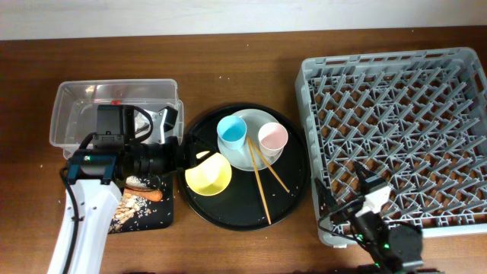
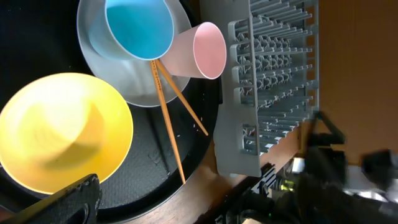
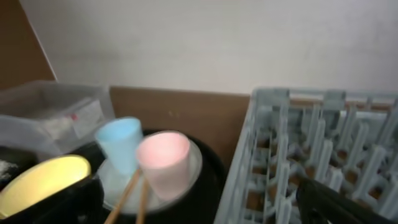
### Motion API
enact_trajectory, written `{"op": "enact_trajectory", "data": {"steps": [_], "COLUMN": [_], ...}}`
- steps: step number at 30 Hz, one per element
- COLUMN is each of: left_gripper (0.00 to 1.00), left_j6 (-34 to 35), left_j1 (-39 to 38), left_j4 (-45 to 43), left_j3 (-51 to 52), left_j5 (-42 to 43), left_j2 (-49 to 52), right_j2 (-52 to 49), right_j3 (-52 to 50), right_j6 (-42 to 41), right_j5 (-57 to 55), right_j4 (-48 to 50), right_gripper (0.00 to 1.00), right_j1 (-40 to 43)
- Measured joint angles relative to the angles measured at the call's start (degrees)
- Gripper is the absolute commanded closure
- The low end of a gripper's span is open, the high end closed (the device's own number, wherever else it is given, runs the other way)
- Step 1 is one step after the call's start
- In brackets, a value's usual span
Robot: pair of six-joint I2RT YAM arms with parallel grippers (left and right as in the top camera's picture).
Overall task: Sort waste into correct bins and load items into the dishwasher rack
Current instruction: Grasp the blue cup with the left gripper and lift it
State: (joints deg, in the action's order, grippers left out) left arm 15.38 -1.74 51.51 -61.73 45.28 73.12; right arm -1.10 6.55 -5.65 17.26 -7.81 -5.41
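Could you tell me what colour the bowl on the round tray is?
The bowl is yellow; the left wrist view shows it best.

"What's that big round black tray (image 1: 236, 207) doing there?"

"Just lying flat near the middle of the brown wooden table (image 1: 228, 57), its glossy surface catching a bit of light."

"And the table itself?"

"It's stretching right across the room in front of us, showing dark grain and a few pale specks scattered here and there."

"Anything behind it?"

"A plain white wall (image 1: 228, 15) is running along the far edge, meeting the wood in a straight line."
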Motion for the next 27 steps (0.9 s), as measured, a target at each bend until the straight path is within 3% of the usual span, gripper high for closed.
{"op": "enact_trajectory", "data": {"steps": [3, 7, 9, 12, 15, 22, 27], "left_gripper": [0.01, 0.01, 0.09, 0.32, 0.44, 0.44, 0.49], "left_j6": [0.00, -0.02, -0.02, 0.13, 4.24, 12.83, 14.49], "left_j1": [0.00, 0.00, 0.00, -0.46, -4.61, -17.86, -19.10], "left_j4": [-0.11, -0.22, -0.28, -2.91, -8.66, -21.88, -26.58], "left_j3": [0.00, -0.04, -0.09, -0.09, -0.13, -0.20, -0.20], "left_j5": [-0.11, -0.72, -1.53, -4.94, -12.48, -32.65, -37.29], "left_j2": [0.00, -0.07, -0.07, -0.07, -0.07, 7.30, 15.67], "right_j2": [-2.54, -18.78, -28.48, -41.40, -48.17, -57.81, -62.40], "right_j3": [14.51, 40.61, 51.95, 64.81, 68.26, 68.57, 68.57], "right_j6": [-1.31, -1.95, -2.03, -2.08, -2.05, -1.36, -0.46], "right_j5": [-0.02, -0.22, -0.20, -0.17, -0.20, -3.23, -5.40], "right_j4": [-9.70, -31.41, -41.48, -48.78, -50.16, -58.86, -61.66], "right_gripper": [0.02, 0.02, 0.02, 0.02, 0.02, 0.02, 0.02], "right_j1": [0.00, 0.00, 0.00, 0.00, 0.00, 0.00, 0.00]}}
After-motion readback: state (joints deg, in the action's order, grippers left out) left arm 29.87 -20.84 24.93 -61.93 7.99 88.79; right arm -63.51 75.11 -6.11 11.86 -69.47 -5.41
